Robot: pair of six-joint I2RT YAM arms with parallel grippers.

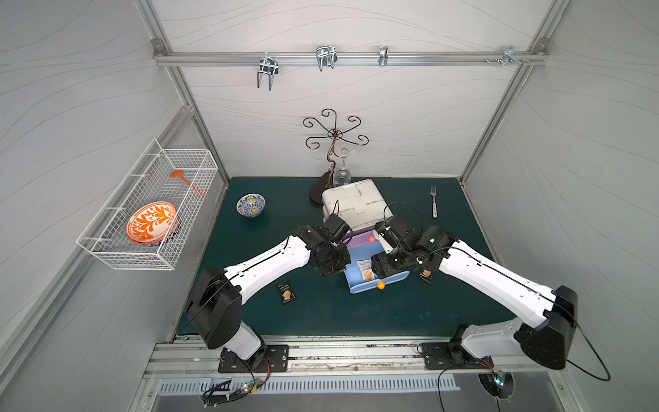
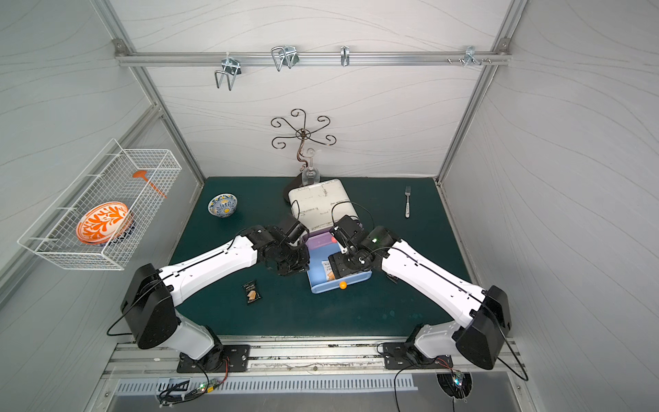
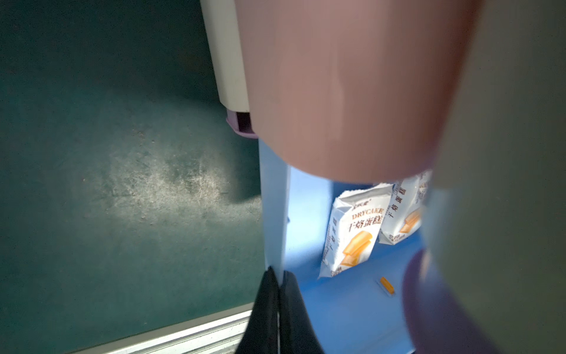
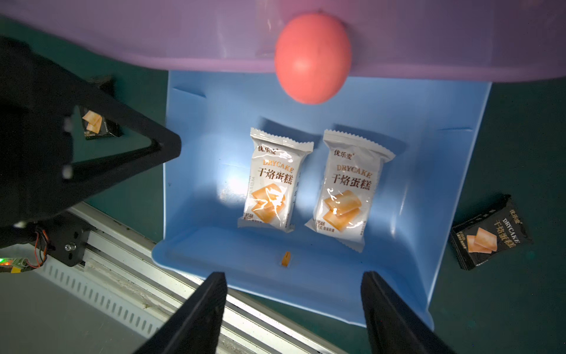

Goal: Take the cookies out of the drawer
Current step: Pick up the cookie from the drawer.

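Observation:
The blue drawer (image 1: 371, 288) is pulled out of the white cabinet. Two white cookie packets (image 4: 271, 180) (image 4: 349, 187) lie side by side on its floor; the left wrist view shows them too (image 3: 352, 226). One black cookie packet (image 1: 286, 292) lies on the mat left of the drawer. Another black packet (image 4: 490, 234) lies on the mat just outside the drawer's right wall. My left gripper (image 3: 278, 275) is shut on the drawer's left side wall (image 3: 275, 214). My right gripper (image 4: 294, 275) hangs open above the drawer's front edge, holding nothing.
The purple drawer (image 4: 122, 30) with its pink knob (image 4: 312, 58) overhangs the blue one. The white cabinet (image 1: 356, 203) stands mid-table. A patterned bowl (image 1: 250, 205), a fork (image 1: 434, 201) and a mug tree (image 1: 333, 142) sit farther back. A wire basket (image 1: 149, 207) hangs on the left wall.

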